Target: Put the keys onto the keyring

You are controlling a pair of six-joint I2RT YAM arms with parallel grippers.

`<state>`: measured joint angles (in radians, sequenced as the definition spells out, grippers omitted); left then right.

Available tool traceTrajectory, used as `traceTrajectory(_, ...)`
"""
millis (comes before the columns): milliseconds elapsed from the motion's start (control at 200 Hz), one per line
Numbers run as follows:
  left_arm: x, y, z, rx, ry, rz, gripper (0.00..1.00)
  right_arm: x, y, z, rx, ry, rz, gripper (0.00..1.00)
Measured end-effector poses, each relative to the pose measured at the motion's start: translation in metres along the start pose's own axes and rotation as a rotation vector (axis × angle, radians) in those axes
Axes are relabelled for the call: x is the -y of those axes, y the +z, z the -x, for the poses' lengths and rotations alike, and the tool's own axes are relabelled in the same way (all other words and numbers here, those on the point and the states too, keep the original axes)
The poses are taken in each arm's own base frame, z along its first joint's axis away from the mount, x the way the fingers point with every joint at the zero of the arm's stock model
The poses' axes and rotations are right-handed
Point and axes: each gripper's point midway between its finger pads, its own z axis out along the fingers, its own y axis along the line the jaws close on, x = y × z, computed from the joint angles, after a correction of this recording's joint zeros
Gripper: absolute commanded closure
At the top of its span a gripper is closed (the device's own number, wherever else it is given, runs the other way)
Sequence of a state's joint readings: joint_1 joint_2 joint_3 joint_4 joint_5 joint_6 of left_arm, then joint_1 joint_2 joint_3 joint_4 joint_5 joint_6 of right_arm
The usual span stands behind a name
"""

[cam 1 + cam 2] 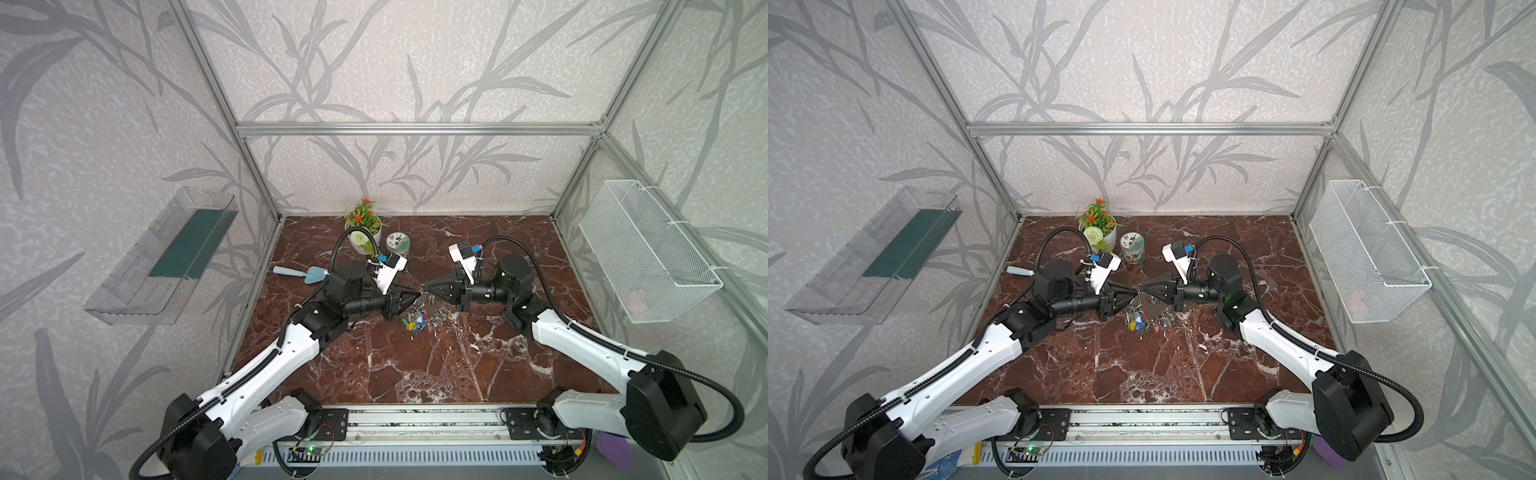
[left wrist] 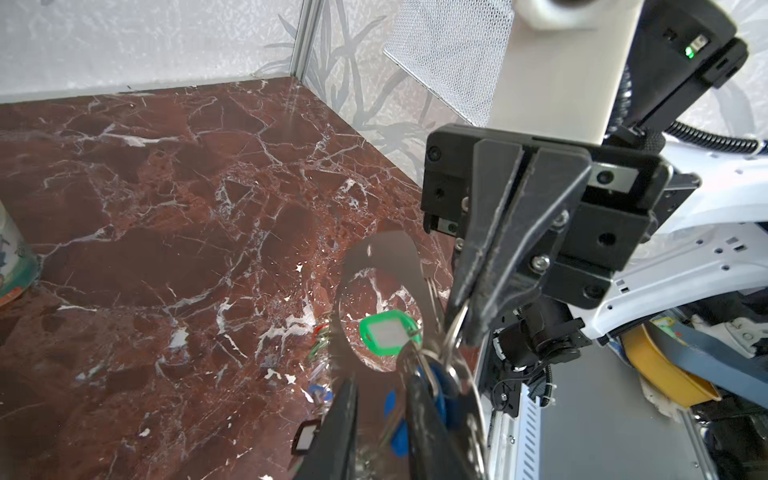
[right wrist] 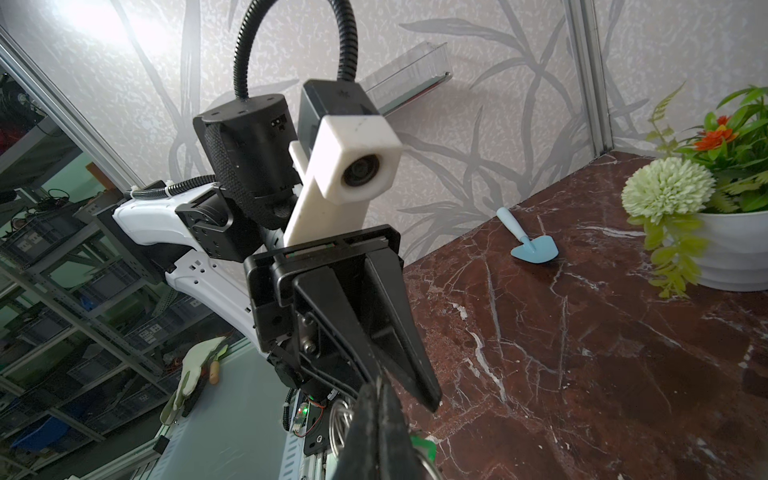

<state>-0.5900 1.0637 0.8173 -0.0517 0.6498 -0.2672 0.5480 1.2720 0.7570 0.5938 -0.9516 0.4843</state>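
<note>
The right gripper had its fingers clamped shut on a metal ring at the edge of the keyring, holding it raised over the bench. The left gripper had its fingers parted beside it, apparently gripping nothing. A green key tag and blue keys seemed attached. A loose tag apparently remained unthreaded.

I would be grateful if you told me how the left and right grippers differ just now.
The left gripper has its jaws apart, whereas the right gripper is shut. The right gripper pinches a metal ring; the left gripper shows no clear grip on anything. Both are black, tapered, and nearly tip to tip by the keys.
</note>
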Motion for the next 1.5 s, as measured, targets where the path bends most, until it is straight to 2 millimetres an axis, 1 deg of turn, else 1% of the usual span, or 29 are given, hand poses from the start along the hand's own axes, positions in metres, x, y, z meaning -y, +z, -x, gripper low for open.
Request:
traceTrajectory(55, 0.000, 0.000, -0.004, -0.010, 0.005, -0.002, 0.57, 0.000, 0.000, 0.000, 0.001, 0.000, 0.000, 1.00)
traceTrajectory(120, -0.001, -0.001, -0.009, -0.023, 0.001, -0.002, 0.52, 0.000, 0.000, 0.000, 0.002, -0.001, 0.001, 1.00)
traceTrajectory(205, 0.000, -0.001, -0.013, -0.033, 0.004, -0.005, 0.50, 0.001, 0.000, 0.000, 0.002, 0.000, 0.000, 1.00)
traceTrajectory(345, 0.001, 0.001, -0.014, -0.036, 0.004, -0.012, 0.49, 0.003, 0.001, -0.001, -0.001, 0.007, -0.001, 1.00)
traceTrajectory(395, -0.002, 0.004, -0.016, -0.045, -0.004, -0.003, 0.49, 0.004, 0.001, -0.002, -0.003, 0.011, -0.002, 1.00)
traceTrajectory(520, -0.011, 0.010, -0.020, -0.057, -0.031, 0.024, 0.45, 0.007, 0.002, -0.004, -0.007, 0.021, -0.006, 1.00)
traceTrajectory(715, -0.021, 0.011, -0.012, -0.013, -0.041, 0.080, 0.46, 0.011, 0.004, -0.006, -0.008, 0.035, -0.006, 1.00)
traceTrajectory(825, -0.029, 0.011, -0.006, 0.016, -0.051, 0.125, 0.48, 0.015, 0.004, -0.006, -0.005, 0.042, -0.012, 1.00)
traceTrajectory(1130, -0.049, 0.007, 0.007, 0.091, -0.068, 0.251, 0.48, 0.012, 0.004, -0.006, -0.010, 0.051, 0.002, 1.00)
traceTrajectory(1270, -0.058, 0.004, 0.006, 0.103, -0.073, 0.299, 0.47, 0.012, 0.003, -0.006, -0.010, 0.050, 0.004, 1.00)
traceTrajectory(1350, -0.062, 0.001, 0.004, 0.107, -0.075, 0.331, 0.44, 0.013, 0.002, -0.006, -0.008, 0.050, 0.001, 1.00)
traceTrajectory(1420, -0.064, -0.007, 0.001, 0.116, -0.070, 0.360, 0.39, 0.015, 0.001, -0.007, -0.007, 0.053, -0.004, 1.00)
traceTrajectory(1454, -0.065, -0.011, 0.002, 0.126, -0.064, 0.373, 0.36, 0.016, 0.001, -0.007, -0.005, 0.054, -0.007, 1.00)
traceTrajectory(1499, -0.064, -0.019, 0.003, 0.143, -0.058, 0.391, 0.28, 0.017, 0.001, -0.007, -0.004, 0.054, -0.010, 1.00)
